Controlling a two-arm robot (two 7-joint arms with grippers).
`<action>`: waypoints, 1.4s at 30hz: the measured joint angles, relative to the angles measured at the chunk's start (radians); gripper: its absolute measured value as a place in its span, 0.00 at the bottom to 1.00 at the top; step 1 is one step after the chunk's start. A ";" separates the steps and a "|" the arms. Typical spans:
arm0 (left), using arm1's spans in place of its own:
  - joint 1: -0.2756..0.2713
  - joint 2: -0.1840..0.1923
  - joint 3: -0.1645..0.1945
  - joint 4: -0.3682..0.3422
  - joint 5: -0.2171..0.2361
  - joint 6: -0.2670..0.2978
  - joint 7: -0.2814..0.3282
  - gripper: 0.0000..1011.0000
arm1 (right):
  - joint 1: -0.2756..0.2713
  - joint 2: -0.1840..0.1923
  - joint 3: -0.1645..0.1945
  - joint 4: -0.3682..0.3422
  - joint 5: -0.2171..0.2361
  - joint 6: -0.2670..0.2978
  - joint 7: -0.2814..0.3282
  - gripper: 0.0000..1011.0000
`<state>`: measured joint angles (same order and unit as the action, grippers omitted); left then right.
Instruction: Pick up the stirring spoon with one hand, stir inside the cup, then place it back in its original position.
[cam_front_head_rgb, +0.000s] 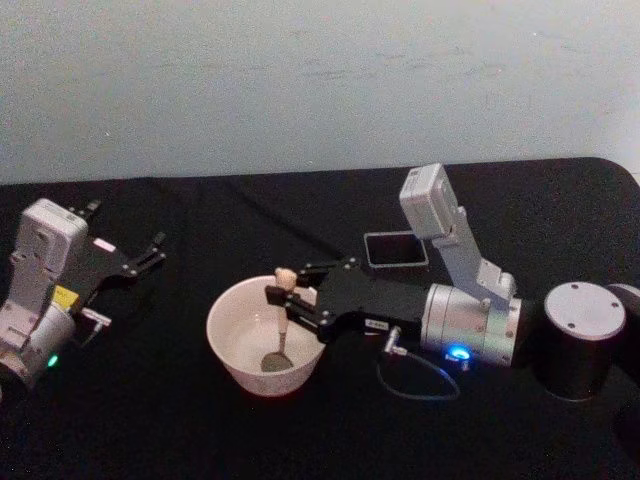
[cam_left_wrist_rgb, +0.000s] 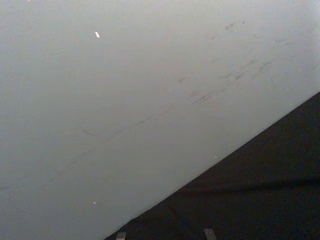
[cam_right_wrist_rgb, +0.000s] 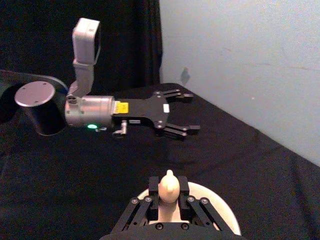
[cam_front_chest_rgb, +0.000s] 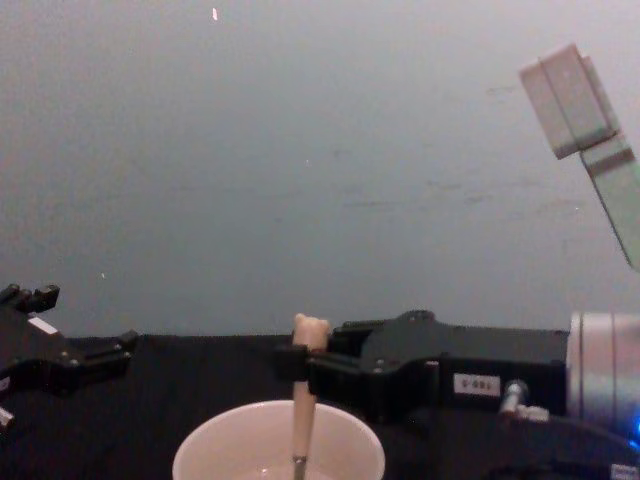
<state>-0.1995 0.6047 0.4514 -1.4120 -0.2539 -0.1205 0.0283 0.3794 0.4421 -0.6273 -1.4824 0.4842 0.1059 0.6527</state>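
Note:
The cream-white cup (cam_front_head_rgb: 228, 322) stands at the table's centre. The stirring spoon (cam_front_head_rgb: 281, 318) stands upright in it, its bear head above the rim and its metal bowl on the cup's bottom. My right gripper (cam_front_head_rgb: 283, 300) reaches in from the right and is shut on the spoon's beige handle. In the chest view the spoon (cam_front_chest_rgb: 303, 400) dips into the cup (cam_front_chest_rgb: 222, 456), held by the right gripper (cam_front_chest_rgb: 298, 365). The right wrist view shows the bear head (cam_right_wrist_rgb: 169, 186) and the cup's rim (cam_right_wrist_rgb: 226, 211). The dark grey holder (cam_front_head_rgb: 397, 248) sits behind the right gripper. My left gripper (cam_front_head_rgb: 142, 262) rests open at the far left.
A dark cylinder with a silver top (cam_front_head_rgb: 582, 340) is at the right. A cable (cam_front_head_rgb: 415, 385) loops under the right wrist. The black tabletop (cam_left_wrist_rgb: 260, 200) ends at a pale wall (cam_left_wrist_rgb: 125, 100). The left gripper (cam_right_wrist_rgb: 181, 113) hangs open well to the left of the cup.

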 joint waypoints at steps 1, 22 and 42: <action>0.000 0.000 0.000 0.000 0.000 0.000 0.000 0.99 | 0.000 0.000 -0.003 -0.001 0.000 0.000 0.000 0.22; 0.000 0.000 0.000 0.000 0.000 0.000 0.000 0.99 | 0.073 -0.102 -0.056 0.107 -0.042 -0.019 -0.046 0.22; 0.000 0.000 0.000 0.000 0.000 0.000 0.000 0.99 | 0.128 -0.146 0.000 0.218 -0.086 -0.041 -0.090 0.22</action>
<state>-0.1995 0.6047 0.4514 -1.4120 -0.2539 -0.1205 0.0283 0.5071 0.2964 -0.6278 -1.2644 0.3987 0.0650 0.5622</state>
